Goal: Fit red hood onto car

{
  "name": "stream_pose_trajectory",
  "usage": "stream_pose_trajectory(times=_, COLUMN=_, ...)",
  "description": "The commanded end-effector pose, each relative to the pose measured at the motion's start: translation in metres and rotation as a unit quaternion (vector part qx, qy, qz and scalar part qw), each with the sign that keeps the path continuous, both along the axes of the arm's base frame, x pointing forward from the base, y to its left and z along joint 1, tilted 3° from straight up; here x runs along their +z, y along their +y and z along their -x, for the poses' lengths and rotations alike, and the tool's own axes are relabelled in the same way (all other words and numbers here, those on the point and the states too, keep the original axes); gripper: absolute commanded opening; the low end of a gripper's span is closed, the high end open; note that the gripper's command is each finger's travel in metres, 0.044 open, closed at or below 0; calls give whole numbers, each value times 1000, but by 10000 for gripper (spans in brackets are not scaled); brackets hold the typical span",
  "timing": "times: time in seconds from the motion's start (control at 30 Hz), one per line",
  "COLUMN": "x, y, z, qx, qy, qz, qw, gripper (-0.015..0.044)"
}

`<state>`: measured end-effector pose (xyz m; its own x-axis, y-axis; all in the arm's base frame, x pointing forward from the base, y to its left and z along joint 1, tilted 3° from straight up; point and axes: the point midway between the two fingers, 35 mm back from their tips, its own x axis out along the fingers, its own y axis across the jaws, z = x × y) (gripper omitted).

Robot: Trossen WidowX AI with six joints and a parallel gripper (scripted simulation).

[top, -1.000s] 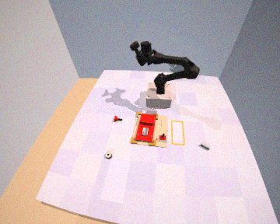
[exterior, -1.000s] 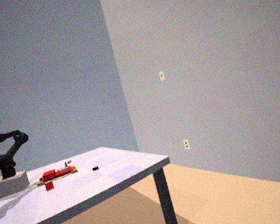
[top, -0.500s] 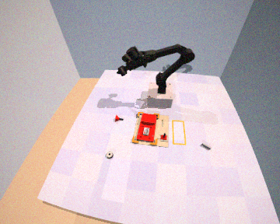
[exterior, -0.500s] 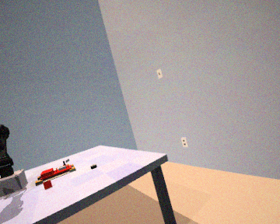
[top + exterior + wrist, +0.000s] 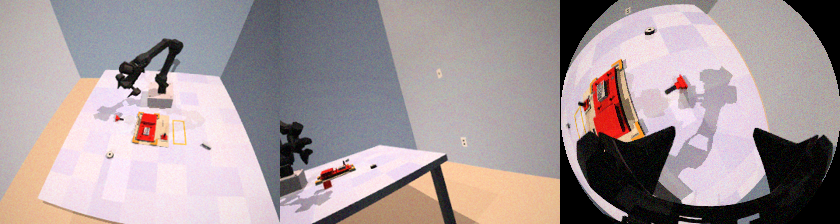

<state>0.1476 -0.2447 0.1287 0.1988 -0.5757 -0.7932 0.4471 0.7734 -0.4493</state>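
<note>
The red car chassis (image 5: 142,136) (image 5: 608,123) sits in its jig (image 5: 157,145) (image 5: 318,181) (image 5: 621,65). The grey engine block (image 5: 146,131) (image 5: 602,91) shows on it, with small dark spots around it. A small red piece (image 5: 117,118) (image 5: 327,184) (image 5: 681,82) with a dark bar lies on the table beside the jig. Another red-and-dark piece (image 5: 164,137) (image 5: 586,106) is on the jig board's other side. I cannot tell which piece is the hood. My gripper (image 5: 124,92) (image 5: 716,131) is open and empty, high above the table, on the small red piece's side of the jig.
A yellow rectangle outline (image 5: 185,133) is marked beside the jig. A dark bar-shaped object (image 5: 206,146) lies beyond it. A round pale ring (image 5: 110,155) (image 5: 649,31) lies farther from the arm's base. The arm stands on a pale block (image 5: 159,103) behind the jig.
</note>
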Motion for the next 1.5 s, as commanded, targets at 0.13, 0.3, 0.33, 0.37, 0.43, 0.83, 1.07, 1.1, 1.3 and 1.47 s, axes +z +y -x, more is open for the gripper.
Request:
stream_pose_trajectory(times=0.13, x=-36, y=74, z=-68, qx=404, qy=186, qz=-47, qw=894, gripper=440)
stream_pose_trajectory(times=0.3, x=-52, y=123, z=-89, qx=602, qy=259, qz=-52, qw=754, gripper=440)
stream_pose_trajectory(times=0.33, x=-55, y=133, z=-91, qx=638, qy=270, qz=-52, qw=719, gripper=440)
stream_pose_trajectory(times=0.37, x=-58, y=143, z=-94, qx=673, qy=280, qz=-52, qw=683, gripper=440)
stream_pose_trajectory(times=0.43, x=-63, y=164, z=-97, qx=737, qy=297, qz=-51, qw=605, gripper=440)
stream_pose_trajectory(times=0.83, x=-67, y=176, z=-98, qx=777, qy=307, qz=-49, qw=547, gripper=440)
stream_pose_trajectory(times=1.07, x=-71, y=176, z=-98, qx=777, qy=307, qz=-49, qw=547, gripper=440)
stream_pose_trajectory(times=1.1, x=-71, y=176, z=-98, qx=777, qy=307, qz=-49, qw=547, gripper=440)
stream_pose_trajectory(times=1.3, x=-76, y=175, z=-99, qx=777, qy=307, qz=-49, qw=547, gripper=440)
stream_pose_trajectory(times=1.47, x=-79, y=175, z=-99, qx=777, qy=307, qz=-49, qw=547, gripper=440)
